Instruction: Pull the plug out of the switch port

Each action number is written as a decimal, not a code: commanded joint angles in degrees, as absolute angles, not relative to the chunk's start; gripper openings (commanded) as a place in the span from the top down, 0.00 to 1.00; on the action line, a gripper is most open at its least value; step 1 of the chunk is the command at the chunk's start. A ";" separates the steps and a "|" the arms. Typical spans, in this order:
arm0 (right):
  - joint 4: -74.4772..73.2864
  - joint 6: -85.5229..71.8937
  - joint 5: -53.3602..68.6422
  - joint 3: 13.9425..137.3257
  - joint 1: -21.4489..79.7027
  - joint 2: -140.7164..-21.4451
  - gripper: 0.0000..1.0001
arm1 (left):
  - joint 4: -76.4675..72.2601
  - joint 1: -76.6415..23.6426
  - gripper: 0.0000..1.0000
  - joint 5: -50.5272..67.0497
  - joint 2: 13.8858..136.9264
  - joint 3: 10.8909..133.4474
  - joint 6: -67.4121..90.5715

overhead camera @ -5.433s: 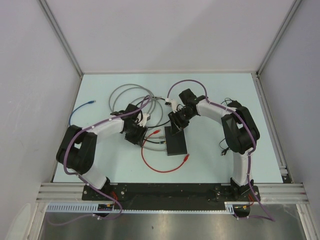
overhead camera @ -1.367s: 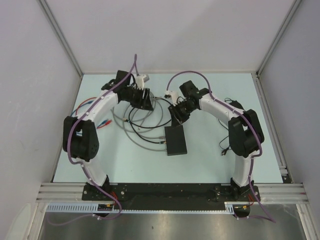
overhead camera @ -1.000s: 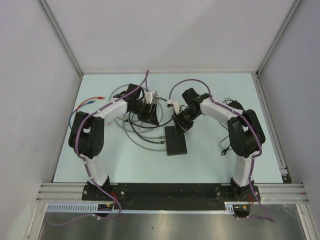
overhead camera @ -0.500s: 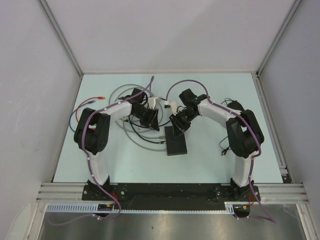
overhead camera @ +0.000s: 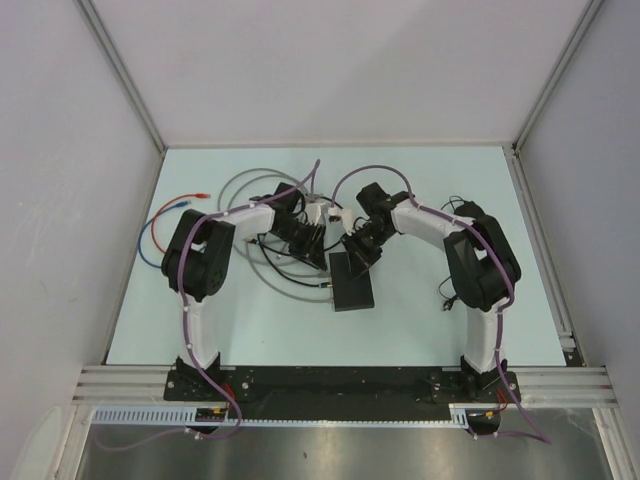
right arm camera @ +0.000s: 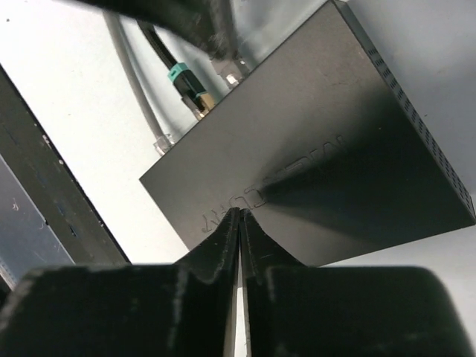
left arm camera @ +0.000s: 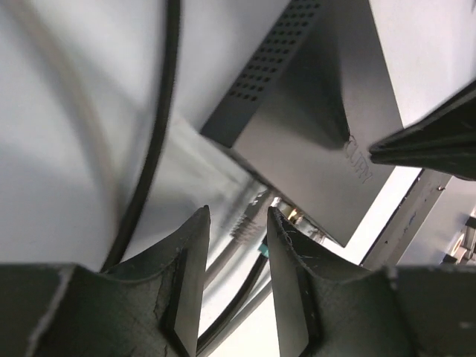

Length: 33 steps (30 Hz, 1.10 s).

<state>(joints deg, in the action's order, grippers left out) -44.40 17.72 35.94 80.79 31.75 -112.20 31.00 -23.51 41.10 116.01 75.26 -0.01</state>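
Observation:
The switch is a flat black box lying mid-table, its socket edge facing left. In the left wrist view a grey cable's plug sits in a port of the switch. My left gripper is open, its fingers straddling that plug without touching it. A black cable with a teal-collared plug is seated beside it. My right gripper is shut on nothing, its tips resting on the top of the switch. From above, the left gripper and the right gripper meet at the switch's far edge.
Loops of grey cable and a black cable lie behind and left of the switch. Red and blue leads curl near the left wall. A thin black cable lies by the right arm. Enclosure walls stand on three sides.
The left arm swung from the far left cables over to the switch's socket edge and narrowed its jaws. The right gripper closed and settled on the switch's top.

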 commanded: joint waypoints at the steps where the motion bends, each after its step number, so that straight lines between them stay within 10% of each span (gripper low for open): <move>1: -43.59 17.14 34.63 80.77 31.90 -113.47 0.97 | 30.67 -25.57 0.59 43.77 116.19 76.82 -1.58; 18: -43.42 16.70 33.84 80.25 31.82 -113.82 1.00 | 33.66 -26.98 0.62 44.47 119.70 79.10 -3.16; 33: -42.98 16.52 33.40 80.07 31.90 -113.82 1.00 | 37.17 -27.42 1.00 45.18 122.08 82.35 -5.01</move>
